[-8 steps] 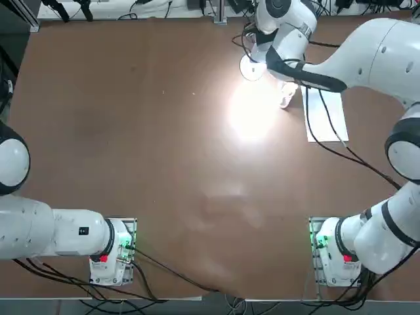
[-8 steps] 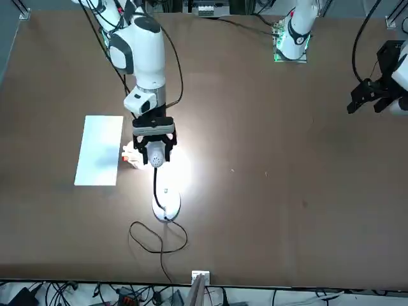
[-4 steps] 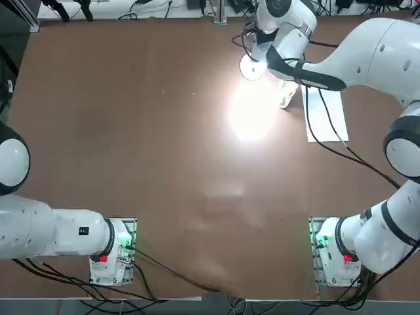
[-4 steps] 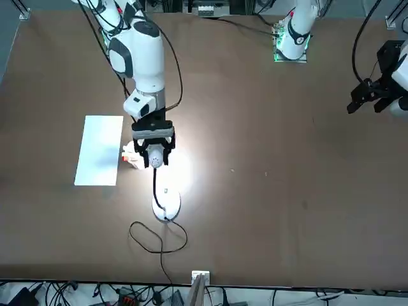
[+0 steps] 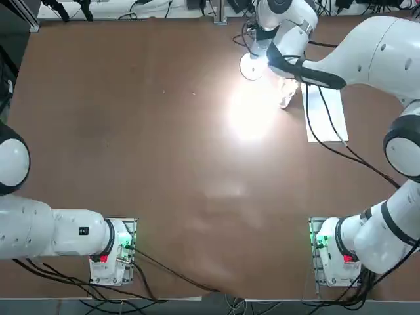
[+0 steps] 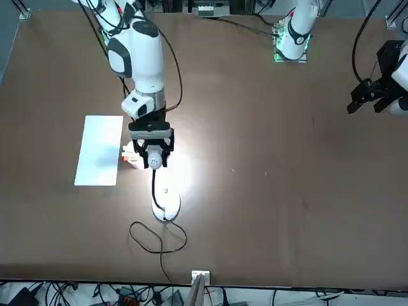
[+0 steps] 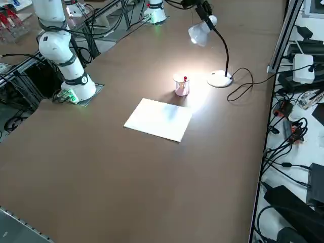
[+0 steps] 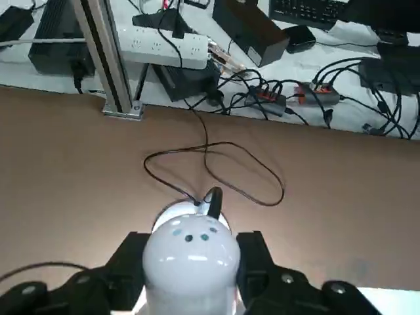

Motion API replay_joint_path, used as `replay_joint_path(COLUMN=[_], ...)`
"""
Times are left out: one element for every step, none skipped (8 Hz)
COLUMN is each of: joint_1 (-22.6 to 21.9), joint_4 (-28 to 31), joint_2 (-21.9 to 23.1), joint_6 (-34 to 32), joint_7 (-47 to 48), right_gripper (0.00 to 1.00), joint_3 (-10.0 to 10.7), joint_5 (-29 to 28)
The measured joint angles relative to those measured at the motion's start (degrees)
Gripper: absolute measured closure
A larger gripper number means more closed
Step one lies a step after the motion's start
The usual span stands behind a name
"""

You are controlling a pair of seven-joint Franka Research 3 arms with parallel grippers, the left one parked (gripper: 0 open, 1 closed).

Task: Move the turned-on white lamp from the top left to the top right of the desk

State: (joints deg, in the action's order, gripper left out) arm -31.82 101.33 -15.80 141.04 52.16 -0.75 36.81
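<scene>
The white lamp stands lit near the far edge of the brown desk (image 5: 131, 131), its round base (image 5: 251, 65) just left of the far centre and a bright pool of light on the tabletop beside it. Its slim neck rises from the base (image 6: 166, 207) to the bulbous head (image 6: 153, 162). My right gripper (image 6: 152, 157) is shut on that head, one finger (image 8: 128, 261) pressed to each side of the white bulb (image 8: 190, 259). In the right side view the lamp head (image 7: 199, 33) hangs under the gripper (image 7: 205, 16), above the base (image 7: 220, 78). The thin black cord (image 6: 157, 238) loops toward the desk's far edge.
A small clear cup with coloured pens (image 7: 181, 85) stands close beside the lamp, next to a white paper sheet (image 7: 158, 119). An aluminium post (image 6: 199, 278) rises at the far edge behind the base. A power strip and cables (image 8: 172, 47) lie beyond the desk.
My right gripper's fingers have closed onto the lamp head. The hand has shifted slightly toward the paper side, tilting the head with it; the base has stayed put.
</scene>
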Motion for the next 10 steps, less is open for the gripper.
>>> replay_joint_path(joint_1=[0.8,2.1,4.0,6.7,10.3,14.4,18.7,23.8,28.7,33.0], joint_4=[-1.9,-4.7,-7.6,-10.0,-11.8,-12.9,-13.5,-13.7,-13.7,-13.6], joint_2=[-0.1,-0.2,-0.1,-0.1,-0.1,-0.1,-0.2,-0.4,-1.0,-2.2], joint_6=[-1.2,-3.5,-5.7,-6.9,-7.2,-7.2,-7.2,-6.7,-6.4,-6.2], joint_7=[0.2,0.3,0.4,0.4,0.4,0.4,0.4,0.4,0.2,-1.0], right_gripper=[0.28,0.28,0.28,0.28,0.28,0.28,0.28,0.28,0.28,0.28], joint_3=[0.0,0.1,0.2,0.2,0.3,0.5,0.6,0.7,0.8,0.8], joint_5=[-1.8,-3.8,-5.7,-6.9,-7.4,-7.4,-7.4,-7.5,-7.4,-7.4])
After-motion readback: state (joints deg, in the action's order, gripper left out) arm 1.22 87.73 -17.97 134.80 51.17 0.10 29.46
